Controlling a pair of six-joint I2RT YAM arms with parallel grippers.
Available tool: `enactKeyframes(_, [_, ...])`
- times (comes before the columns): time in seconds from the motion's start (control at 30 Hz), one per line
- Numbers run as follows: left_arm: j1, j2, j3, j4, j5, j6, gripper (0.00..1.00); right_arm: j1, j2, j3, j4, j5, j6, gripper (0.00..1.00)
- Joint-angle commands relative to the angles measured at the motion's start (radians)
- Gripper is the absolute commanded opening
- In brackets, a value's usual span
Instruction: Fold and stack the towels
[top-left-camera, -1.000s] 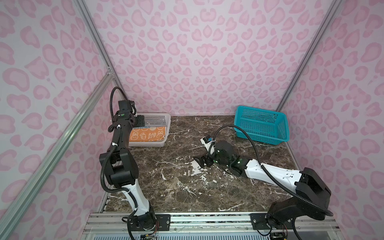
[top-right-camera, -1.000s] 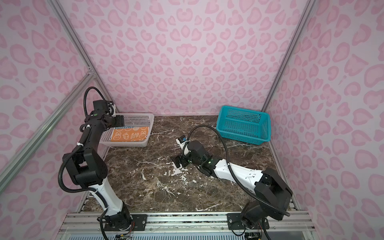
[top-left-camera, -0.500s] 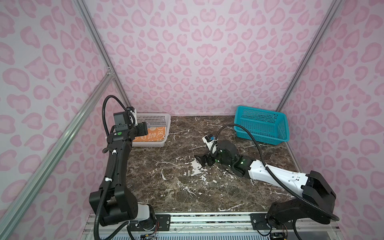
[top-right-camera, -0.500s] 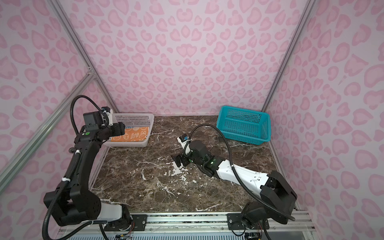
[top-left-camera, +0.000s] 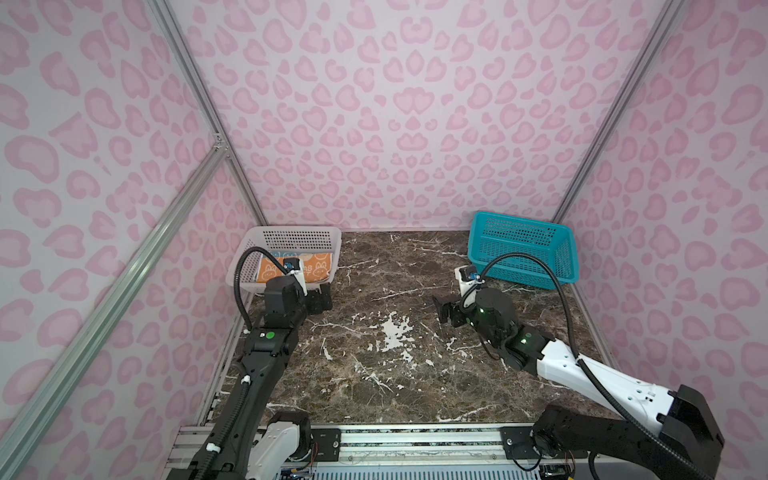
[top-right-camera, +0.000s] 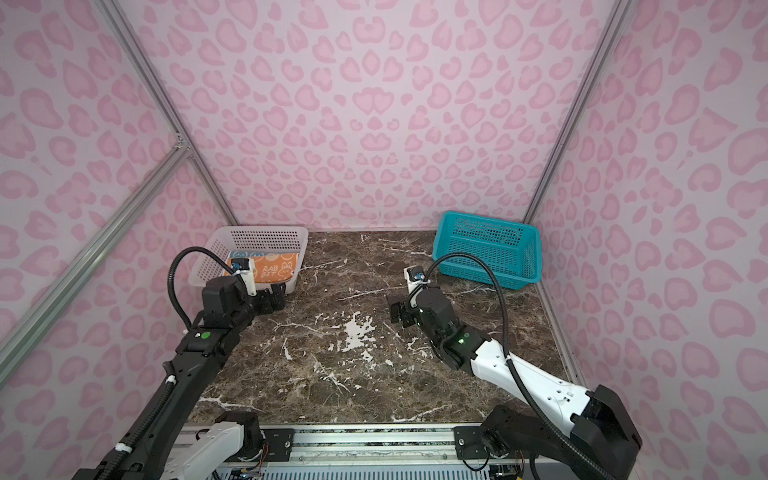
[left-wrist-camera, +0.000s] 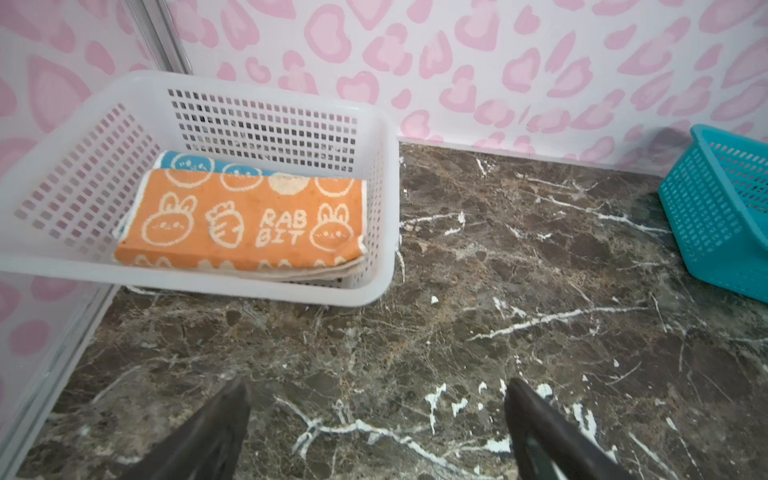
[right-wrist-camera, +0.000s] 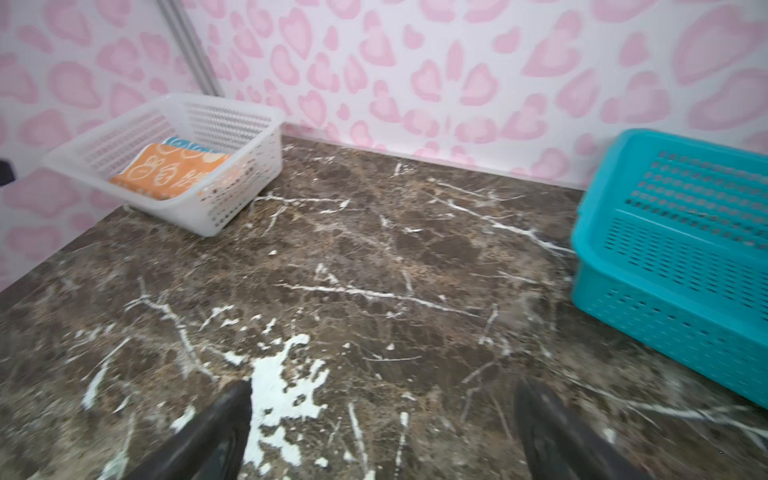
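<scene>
We are seeing a big dark counter with a teal basket sitting at its back right and a white basket at its back left. The towels are lying folded in the white basket: the orange towel is resting on top, the blue towel is peeking out behind it, and a cream edge is showing underneath. The left end effector is hovering just in front of that basket, jaws wide, holding nothing. The right end effector is hovering near the counter's middle, wide and empty too.
</scene>
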Motion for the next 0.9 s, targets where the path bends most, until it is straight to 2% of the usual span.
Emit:
enactKeyframes(0.0, [-0.015, -0.058, -0.104, 0.169, -0.093, -0.038, 0.97, -0.054, -0.099, -0.113, 0.08, 0.135, -0.028, 0.98])
enactKeyframes(0.17, [-0.02, -0.115, -0.272, 0.354, -0.188, -0.055, 0.97, -0.207, -0.278, -0.321, 0.218, 0.143, -0.085, 0.98])
enactKeyframes(0.33, [-0.02, -0.081, -0.402, 0.585, -0.277, -0.021, 0.97, -0.347, -0.324, -0.449, 0.349, 0.162, -0.169, 0.98])
enactKeyframes(0.43, [-0.02, -0.004, -0.433, 0.658, -0.318, -0.004, 0.97, -0.43, -0.286, -0.457, 0.351, 0.155, -0.165, 0.98])
enactKeyframes(0.6, [-0.021, 0.137, -0.485, 0.866, -0.308, -0.017, 0.97, -0.538, -0.153, -0.522, 0.563, 0.12, -0.152, 0.98])
enactKeyframes(0.77, [-0.017, 0.284, -0.455, 1.009, -0.263, 0.023, 0.97, -0.568, 0.0, -0.529, 0.693, 0.1, -0.158, 0.98])
enactKeyframes(0.87, [-0.009, 0.356, -0.379, 0.952, -0.203, 0.039, 0.98, -0.574, 0.089, -0.527, 0.803, 0.1, -0.173, 0.99])
